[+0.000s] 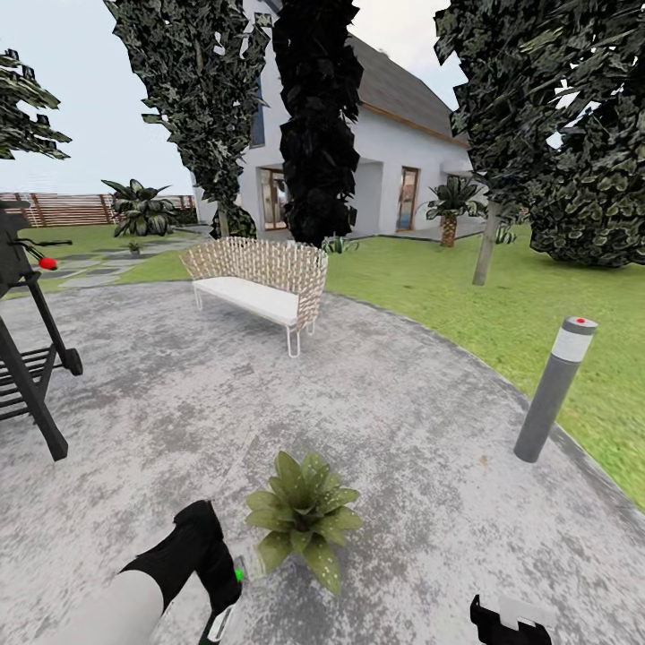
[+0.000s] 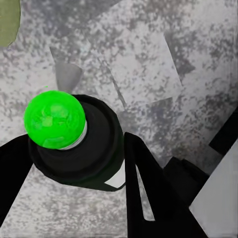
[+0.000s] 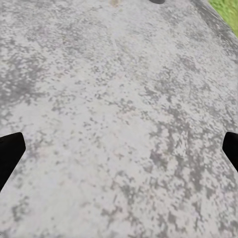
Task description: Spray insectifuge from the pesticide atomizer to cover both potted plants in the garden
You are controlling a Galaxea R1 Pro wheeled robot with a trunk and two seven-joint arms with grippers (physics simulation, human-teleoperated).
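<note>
The left gripper (image 2: pixel 74 163) is clenched around the pesticide atomizer (image 2: pixel 74 144), which sits between its fingers, just beside the potted plant (image 1: pixel 303 515). The right gripper (image 3: pixel 119 148) is released over the paved patio (image 1: pixel 403 430), fingers wide apart.

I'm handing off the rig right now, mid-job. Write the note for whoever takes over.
Left hand: shut on the pesticide atomizer, held low beside a potted plant on the paved patio.
Right hand: open, nothing in it, over bare paving.
Done: atomizer picked up and brought to this plant.
Left: spray until this plant is covered; I cannot tell how much it has had. Then find the second plant and cover it too.
</note>
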